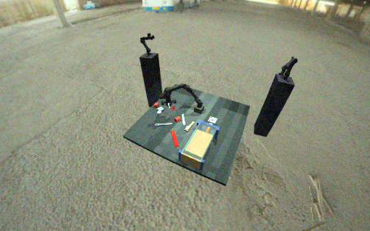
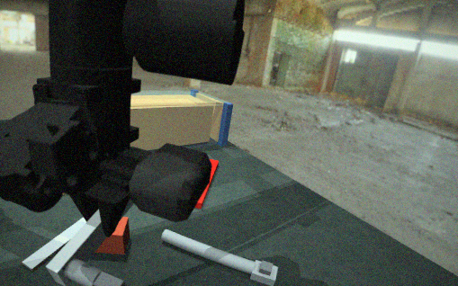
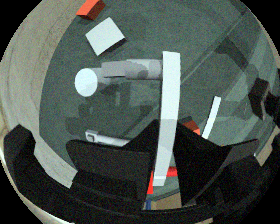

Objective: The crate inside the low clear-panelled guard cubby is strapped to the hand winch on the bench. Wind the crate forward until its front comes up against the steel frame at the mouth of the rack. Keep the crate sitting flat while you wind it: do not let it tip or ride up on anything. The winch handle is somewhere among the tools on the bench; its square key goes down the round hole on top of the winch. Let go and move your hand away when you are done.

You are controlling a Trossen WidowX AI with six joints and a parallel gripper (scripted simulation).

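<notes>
My gripper (image 1: 169,104) (image 2: 98,218) (image 3: 164,124) is shut on the white arm of a cranked handle (image 2: 75,247) (image 3: 170,87). A grey round stem with a squared end sticks out sideways from that arm. The handle is low over the bench. The crate (image 1: 199,142) (image 2: 173,126) sits flat inside the clear-panelled cubby (image 1: 217,133) (image 2: 225,124) with blue corner posts. An orange strap (image 1: 208,129) shows at the crate's far end. A white plate (image 1: 212,120) with dark marks lies beyond the cubby; I cannot tell whether it is the winch's top.
A grey tool with a square socket (image 1: 163,124) (image 2: 209,252) (image 3: 108,139), a red bar (image 1: 174,138) (image 2: 208,186), an orange block (image 1: 177,118) (image 2: 118,236) (image 3: 192,126), a white strip (image 1: 183,119) (image 3: 211,118) and a pale yellow block (image 1: 189,126) lie between handle and cubby.
</notes>
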